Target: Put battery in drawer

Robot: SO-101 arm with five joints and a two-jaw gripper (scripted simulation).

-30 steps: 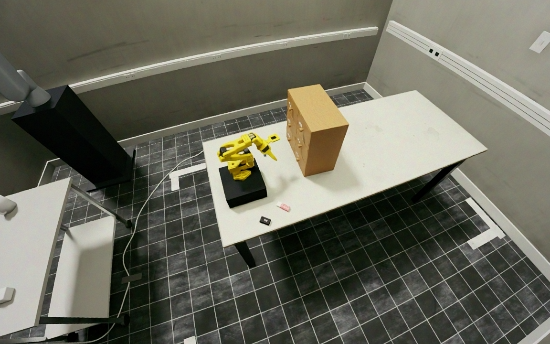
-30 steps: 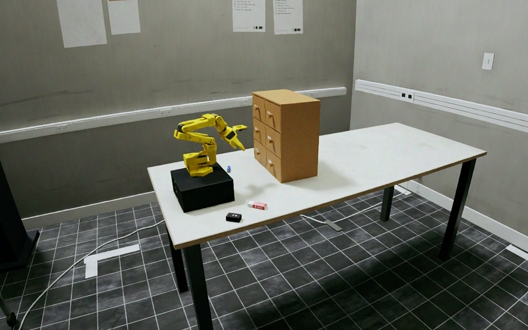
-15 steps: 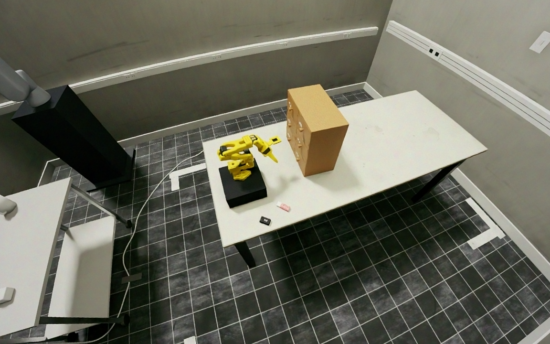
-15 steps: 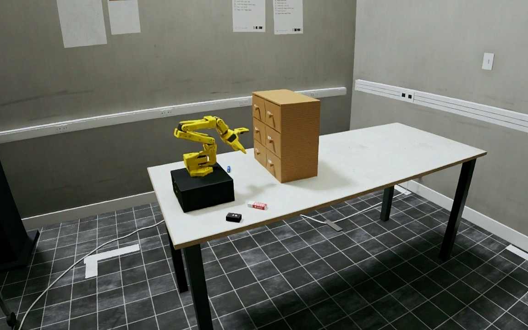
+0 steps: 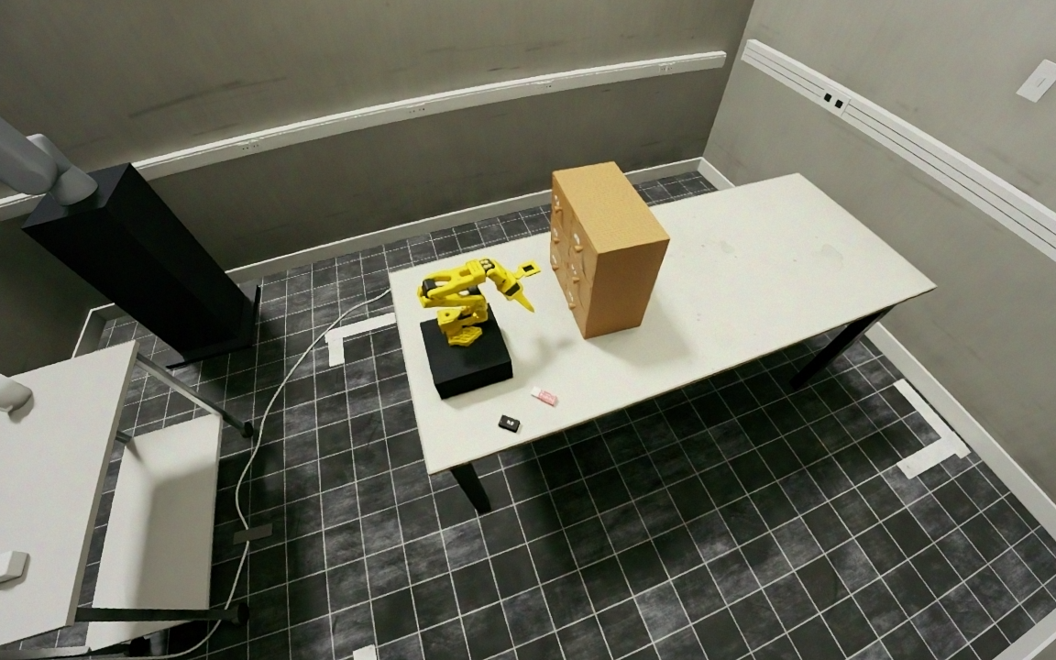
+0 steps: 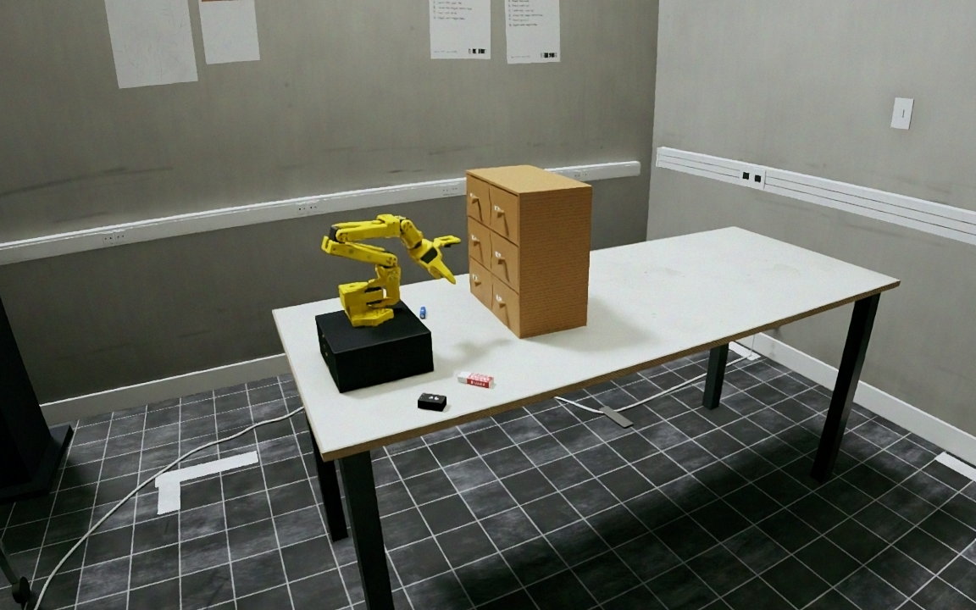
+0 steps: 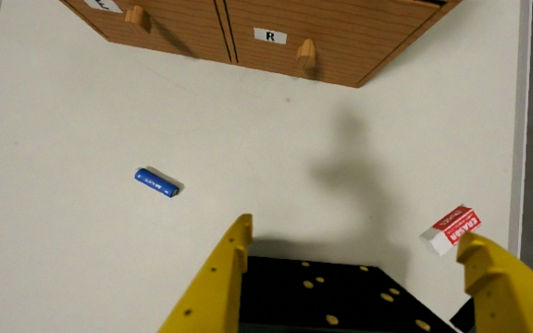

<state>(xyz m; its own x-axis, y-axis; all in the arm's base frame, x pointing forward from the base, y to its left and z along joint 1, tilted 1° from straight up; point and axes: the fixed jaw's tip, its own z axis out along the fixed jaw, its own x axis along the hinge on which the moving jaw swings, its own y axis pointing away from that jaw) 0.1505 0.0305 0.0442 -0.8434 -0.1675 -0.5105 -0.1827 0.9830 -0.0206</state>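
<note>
The tabletop [image 5: 729,303] [image 6: 704,296] [image 7: 86,259] carries a wooden chest [image 5: 618,237] [image 6: 545,250] [image 7: 340,28], a black base block [image 5: 474,368] [image 6: 381,352] [image 7: 313,296] and several small articles. The chest stands upright, away from the corners, its drawer fronts toward the arm; in the exterior view all six fronts appear shut. The wrist view shows a lower front bearing the label R [image 7: 270,36]. The yellow arm [image 5: 454,287] [image 6: 363,250] rises from the base block, near the short edge at the left of the exterior view, and reaches toward the chest. Its fingers [image 5: 528,287] [image 6: 451,261] are spread, with nothing between them, and point down at a slant above the tabletop, apart from the chest. The nine-volt battery [image 5: 509,423] [image 6: 431,402], a black block, lies on the tabletop near its front-left corner as the exterior view shows it, close to the long front edge and outside the chest. The eraser [image 5: 544,397] [image 6: 475,379] [image 7: 452,230], in a red-and-white sleeve, lies near the battery, farther along the same long edge and apart from it. A blue cylindrical cell [image 6: 423,312] [image 7: 156,182] lies on its side beyond the base block, toward the opposite long edge.
</note>
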